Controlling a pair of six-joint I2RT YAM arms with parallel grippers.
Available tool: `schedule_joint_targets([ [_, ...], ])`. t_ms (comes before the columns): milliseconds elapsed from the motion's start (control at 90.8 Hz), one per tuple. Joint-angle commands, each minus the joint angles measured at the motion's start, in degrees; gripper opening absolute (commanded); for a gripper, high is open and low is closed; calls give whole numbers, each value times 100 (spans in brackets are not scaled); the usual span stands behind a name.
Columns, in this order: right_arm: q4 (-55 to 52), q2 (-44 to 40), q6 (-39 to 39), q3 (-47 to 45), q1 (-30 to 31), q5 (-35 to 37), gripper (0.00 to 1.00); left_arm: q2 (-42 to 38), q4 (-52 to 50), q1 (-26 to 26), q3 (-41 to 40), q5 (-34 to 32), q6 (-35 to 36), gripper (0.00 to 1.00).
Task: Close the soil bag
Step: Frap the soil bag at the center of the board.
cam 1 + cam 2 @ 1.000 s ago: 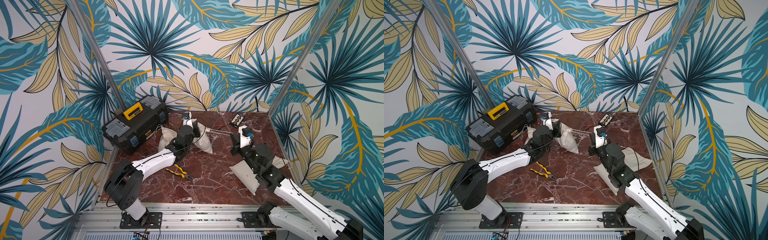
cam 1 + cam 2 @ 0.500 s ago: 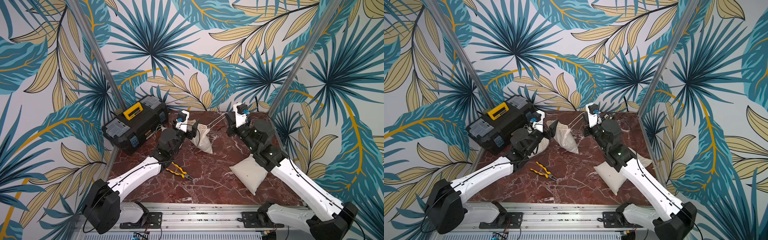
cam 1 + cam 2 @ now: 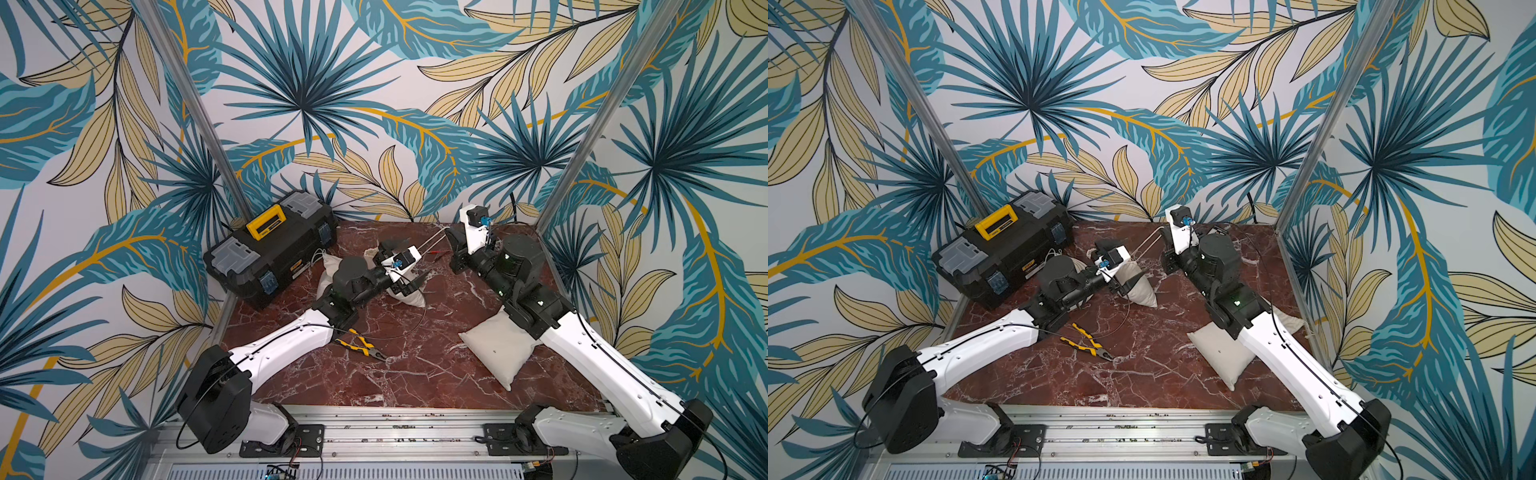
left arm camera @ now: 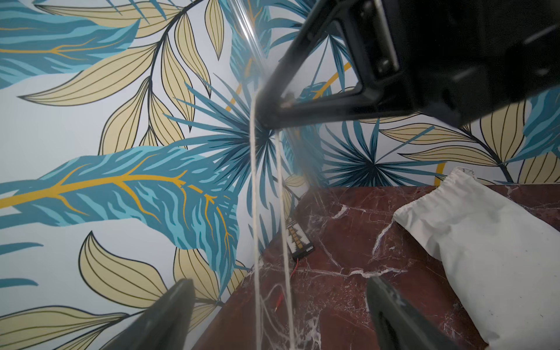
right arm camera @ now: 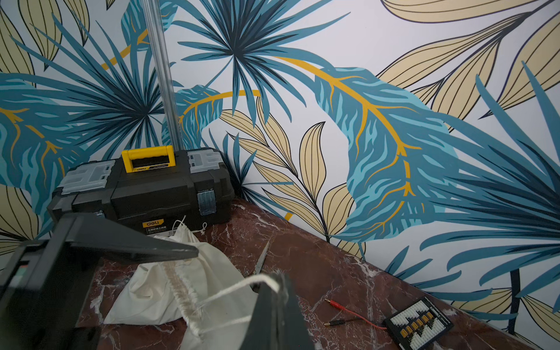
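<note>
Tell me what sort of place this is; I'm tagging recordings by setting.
Probably a staged robot test cell: leaf-print wall panels box in a marble-look tabletop, the left arm and right arm bolt to a metal rail, and a toolbox and pliers lie about.

1. Top views: one stereo pair, mounted high over the front rail and angled down toward the back wall from far off. Both top views take in the whole table (image 3: 415, 382), both arms and the toolbox (image 3: 270, 245), almost identically.
2. Left wrist view: low and close over the table, looking out between the left gripper (image 4: 280, 283) fingers toward the back right corner.
3. Right wrist view: low and near, facing the back left corner and the toolbox.
4. Overlap: the wrist views cross toward the back. Both catch the drawstring (image 4: 254, 212) and the small board (image 4: 298, 242).
</note>
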Motion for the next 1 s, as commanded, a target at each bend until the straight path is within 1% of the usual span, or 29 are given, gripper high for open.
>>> schedule_joint_targets([
  [0, 66, -168, 65, -45, 2, -47, 0, 182, -501, -37, 484, 259, 427, 85],
  [55, 91, -213, 53, -98, -2, -29, 0, 280, -613, -38, 607, 151, 487, 75],
  [132, 79, -303, 14, -141, -5, 104, 0, 400, -800, -50, 704, -106, 559, 65],
  [154, 59, -336, -3, -160, 1, 167, 0, 420, -841, -53, 711, -243, 591, 62],
  [220, 27, -484, -116, -211, 0, 380, 0, 463, -1013, -101, 659, -654, 762, 51],
  [308, 75, -751, -300, -338, -8, 688, 0, 567, -1156, -133, 564, -1414, 1018, 38],
  [430, 23, -1013, -471, -378, -11, 913, 0, 771, -1426, -168, 587, -2054, 1231, 28],
  [474, -17, -1080, -518, -359, -7, 1008, 0, 868, -1448, -172, 613, -2397, 1232, 21],
  [562, -69, -1243, -582, -395, -9, 1254, 0, 1037, -1458, -166, 707, -3076, 1220, 16],
  [672, -3, -1567, -587, -554, -23, 1456, 0, 1277, -1502, -146, 877, -3846, 1265, 15],
  [749, 45, -1695, -551, -668, -16, 1406, 0, 1383, -1469, -134, 941, -4123, 1166, 9],
  [793, 22, -1668, -544, -684, -21, 1357, 0, 1275, -1410, -156, 872, -3959, 1035, 9],
  [804, 15, -1654, -543, -686, -22, 1348, 0, 1228, -1377, -168, 845, -3858, 1006, 10],
  [837, -13, -1575, -542, -684, -20, 1310, 0, 1042, -1202, -200, 664, -3457, 930, 19],
  [859, -24, -1511, -537, -687, -19, 1284, 0, 893, -1039, -216, 518, -3146, 881, 29],
  [881, -24, -1456, -530, -685, -16, 1258, 0, 744, -881, -252, 376, -2853, 843, 36],
  [936, -13, -1283, -491, -683, -19, 1158, 0, 467, -635, -333, 185, -2019, 750, 44],
  [991, 22, -1149, -429, -682, -22, 978, 0, 324, -634, -467, 211, -1392, 636, 49],
])
